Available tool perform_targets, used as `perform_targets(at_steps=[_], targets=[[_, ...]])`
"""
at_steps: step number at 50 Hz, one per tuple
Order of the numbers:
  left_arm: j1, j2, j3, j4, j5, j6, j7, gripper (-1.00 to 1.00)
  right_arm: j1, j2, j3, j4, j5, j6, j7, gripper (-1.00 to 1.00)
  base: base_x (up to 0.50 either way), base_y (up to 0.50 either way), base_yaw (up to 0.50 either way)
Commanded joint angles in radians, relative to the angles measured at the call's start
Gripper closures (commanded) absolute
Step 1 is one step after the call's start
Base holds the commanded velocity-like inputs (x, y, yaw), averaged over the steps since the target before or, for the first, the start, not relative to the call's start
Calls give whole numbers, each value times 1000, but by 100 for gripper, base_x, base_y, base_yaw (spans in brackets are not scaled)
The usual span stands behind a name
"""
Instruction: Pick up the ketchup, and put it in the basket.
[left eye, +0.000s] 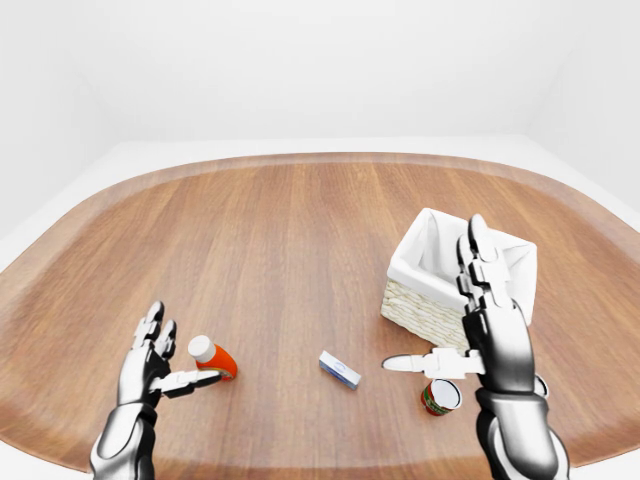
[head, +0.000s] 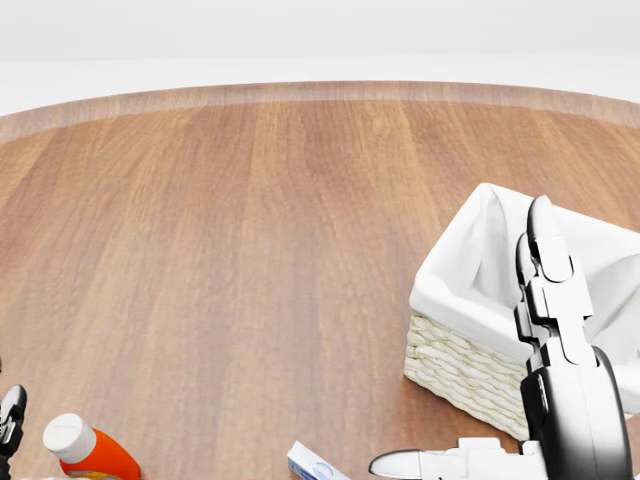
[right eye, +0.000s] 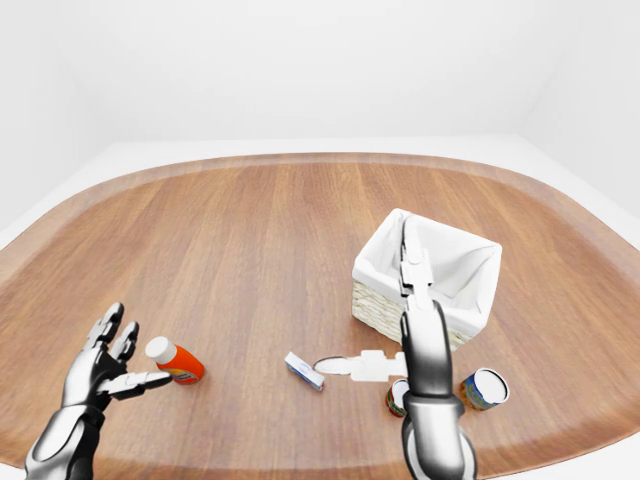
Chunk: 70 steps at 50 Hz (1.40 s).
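Note:
The ketchup (left eye: 214, 359) is an orange-red bottle with a white cap. It lies on its side on the wooden table (left eye: 300, 230) at the lower left of the left-eye view. My left hand (left eye: 184, 346) is open just left of it, and its thumb reaches to the bottle's near side. The basket (left eye: 404, 262) is wicker with a white cloth lining and stands at the right. My right hand (left eye: 436, 298) is open and empty, raised in front of the basket with its fingers pointing up and its thumb stretched left.
A small blue-and-white box (left eye: 340, 369) lies between the ketchup and the basket. A can (left eye: 440, 396) stands by my right wrist. A second can (right eye: 485, 388) stands right of it. The table's rim (left eye: 330, 462) runs along the bottom of the view.

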Motion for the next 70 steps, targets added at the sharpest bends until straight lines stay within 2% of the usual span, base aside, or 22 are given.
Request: perform_targets(at_steps=[1, 10, 16, 24, 56, 57, 70], targets=[[-54, 39, -26, 153, -3, 0, 27, -100, -3, -2, 7, 7, -4, 0, -4, -100, 0, 0, 0], [-92, 60, -65, 247, -12, 0, 48, -100, -2, -4, 7, 7, -3, 0, -5, -100, 0, 0, 0], [-157, 87, -95, 414, -22, 0, 59, -100, -3, -4, 9, 10, -5, 0, -6, -100, 0, 0, 0], [-210, 113, -131, 550, -36, 0, 75, -100, -3, -5, 11, 7, -6, 0, -6, -100, 0, 0, 0], [-219, 106, -167, 552, -45, 0, 86, -100, -5, -8, 18, 23, -12, 0, -12, -100, 0, 0, 0], [-222, 104, -165, 564, -58, 0, 72, 97, -9, -9, 23, 31, -16, 0, -12, -100, 0, 0, 0], [-238, 110, -175, 629, -62, 0, 67, 95, -8, -11, 29, 32, -13, 0, -11, -100, 0, 0, 0]])
